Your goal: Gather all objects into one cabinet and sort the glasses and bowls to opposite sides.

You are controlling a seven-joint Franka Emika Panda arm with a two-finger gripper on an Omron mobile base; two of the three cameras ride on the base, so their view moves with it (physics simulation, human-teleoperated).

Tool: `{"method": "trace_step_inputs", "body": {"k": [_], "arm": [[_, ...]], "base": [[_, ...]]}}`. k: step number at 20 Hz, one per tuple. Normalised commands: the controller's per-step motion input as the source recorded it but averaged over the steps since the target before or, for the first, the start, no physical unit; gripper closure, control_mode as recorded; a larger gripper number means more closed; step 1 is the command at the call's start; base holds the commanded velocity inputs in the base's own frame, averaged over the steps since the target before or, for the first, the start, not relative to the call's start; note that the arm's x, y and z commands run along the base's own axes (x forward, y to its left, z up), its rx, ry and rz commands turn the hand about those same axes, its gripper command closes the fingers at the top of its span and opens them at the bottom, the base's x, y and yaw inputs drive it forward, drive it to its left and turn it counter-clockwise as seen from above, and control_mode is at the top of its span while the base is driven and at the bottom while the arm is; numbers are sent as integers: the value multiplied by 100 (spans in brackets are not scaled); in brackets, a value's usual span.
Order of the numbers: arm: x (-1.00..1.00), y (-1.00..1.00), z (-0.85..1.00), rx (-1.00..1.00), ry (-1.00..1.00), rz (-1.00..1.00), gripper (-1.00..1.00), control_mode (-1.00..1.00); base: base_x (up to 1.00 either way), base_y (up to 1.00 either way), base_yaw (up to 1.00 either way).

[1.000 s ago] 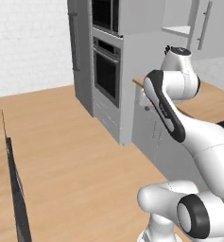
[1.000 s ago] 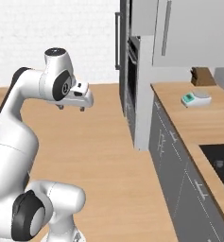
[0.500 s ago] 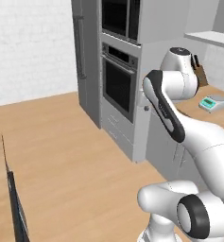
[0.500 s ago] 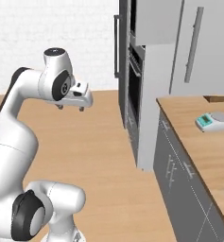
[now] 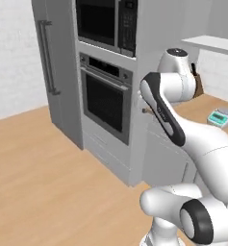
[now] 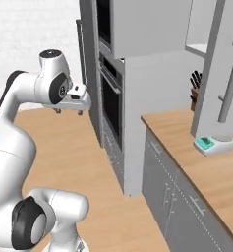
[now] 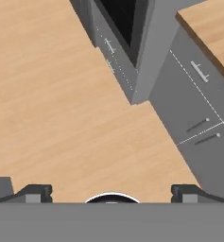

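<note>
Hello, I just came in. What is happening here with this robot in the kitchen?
Nothing is being handled at this moment. The white robot arm holds its gripper up in the air over the wooden floor, fingers wide open and empty. It stands beside the tall grey oven column, near the wooden counter with a small green-topped kitchen scale and a knife block. No cups or bowls are visible here.
</note>
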Motion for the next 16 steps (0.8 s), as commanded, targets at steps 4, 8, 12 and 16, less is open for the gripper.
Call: {"method": "trace_step_inputs", "body": {"k": [4, 8, 12, 16], "arm": [[0, 0, 0, 0, 0, 0, -100, 100], [0, 0, 0, 0, 0, 0, -100, 100], [0, 0, 0, 0, 0, 0, -100, 100], [0, 0, 0, 0, 0, 0, -100, 100]], "base": [[100, 1, -58], [71, -8, -65], [33, -35, -67], [37, -35, -70]]}}
